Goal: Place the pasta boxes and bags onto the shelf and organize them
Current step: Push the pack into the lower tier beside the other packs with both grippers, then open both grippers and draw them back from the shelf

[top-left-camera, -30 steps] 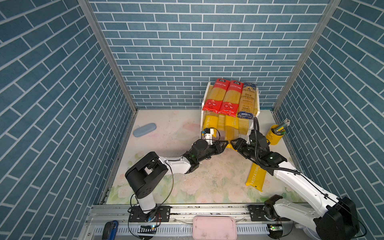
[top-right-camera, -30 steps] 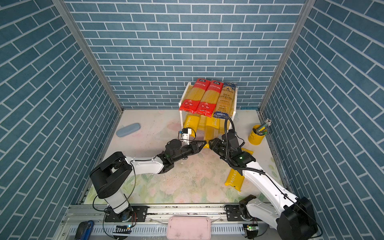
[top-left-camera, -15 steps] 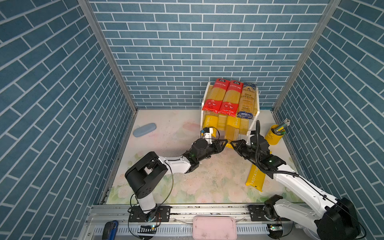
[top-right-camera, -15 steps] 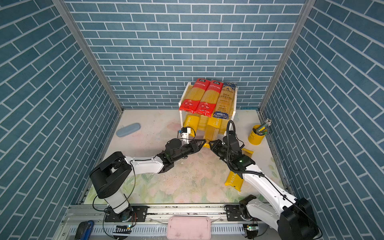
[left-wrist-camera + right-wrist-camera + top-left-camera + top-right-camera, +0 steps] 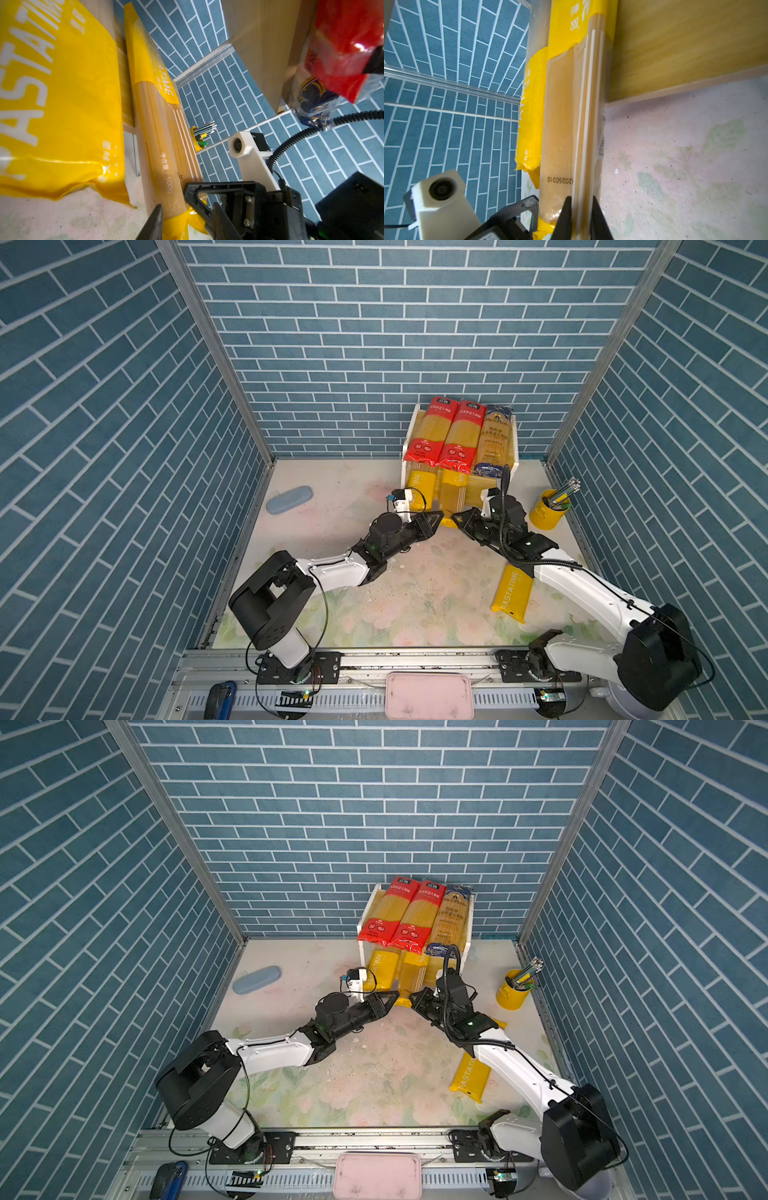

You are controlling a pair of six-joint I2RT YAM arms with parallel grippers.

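Note:
The shelf [image 5: 515,443] stands at the back right. Its upper board carries two red packets [image 5: 430,431] and a dark blue-ended one [image 5: 494,439]. On the lower board lie a yellow PASTATIME packet [image 5: 417,485] and the yellow-tan striped packet [image 5: 453,497] [image 5: 560,124], whose near end sticks out over the table. My right gripper [image 5: 456,517] [image 5: 581,200] is shut on that end's striped edge. Opposite it, my left gripper [image 5: 438,517] [image 5: 186,209] straddles the same end with its jaws apart. Another PASTATIME packet [image 5: 511,593] lies on the table under the right arm.
A grey-blue case [image 5: 289,499] lies at the left near the wall. A yellow cup of pens [image 5: 550,510] stands right of the shelf. A pink tray [image 5: 428,695] sits on the front rail. Brick walls close in three sides.
My right gripper has closed on the striped packet's end. The left jaws have eased apart around it. Both arms have moved a little left and back toward the shelf.

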